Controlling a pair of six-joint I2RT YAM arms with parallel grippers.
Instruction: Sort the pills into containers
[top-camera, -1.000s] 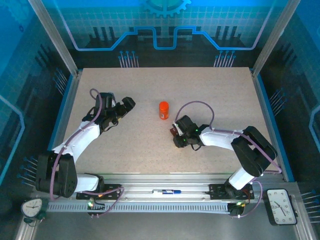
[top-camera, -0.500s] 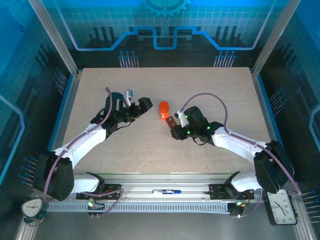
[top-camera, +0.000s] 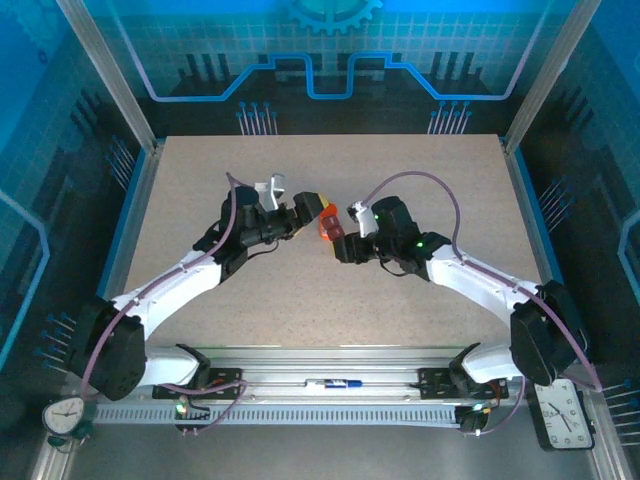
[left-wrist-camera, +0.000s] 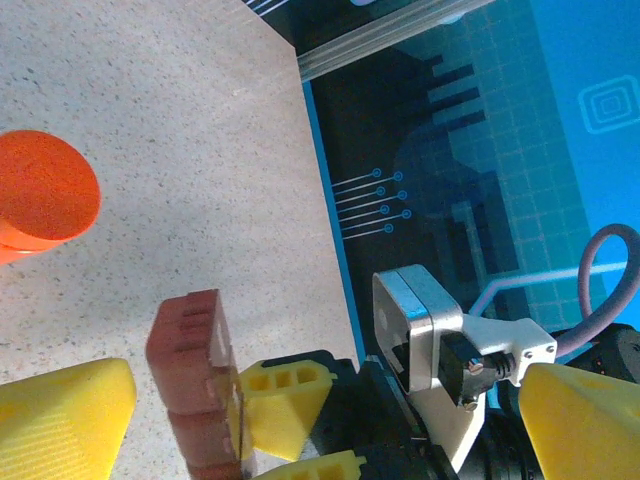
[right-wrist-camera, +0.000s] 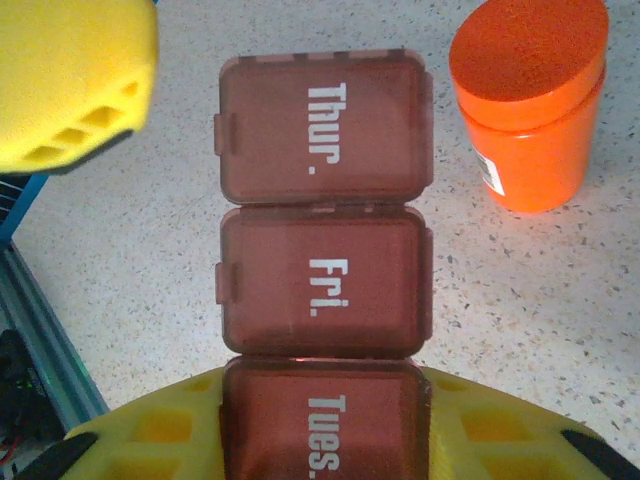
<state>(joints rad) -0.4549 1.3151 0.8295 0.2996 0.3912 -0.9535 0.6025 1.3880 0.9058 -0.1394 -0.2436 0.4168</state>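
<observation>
Containers (right-wrist-camera: 325, 290), lids closed, are clamped at the "Tues." end in my right tool (right-wrist-camera: 325, 425); "Fri." and "Thur." project ahead of it. An orange bottle (right-wrist-camera: 528, 100) stands on the counter (right-wrist-camera: 150, 290) ahead-right of that tool, just beside the bar. My left tool (top-camera: 308, 212) gapes wide, holding nothing, facing the bar's far end.

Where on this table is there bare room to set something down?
Bare: the far strip of table behind the orange bottle, and the near stretch before the front rail. Crowded: the middle, where the left tool, bottle, containers and right tool bunch together.
</observation>
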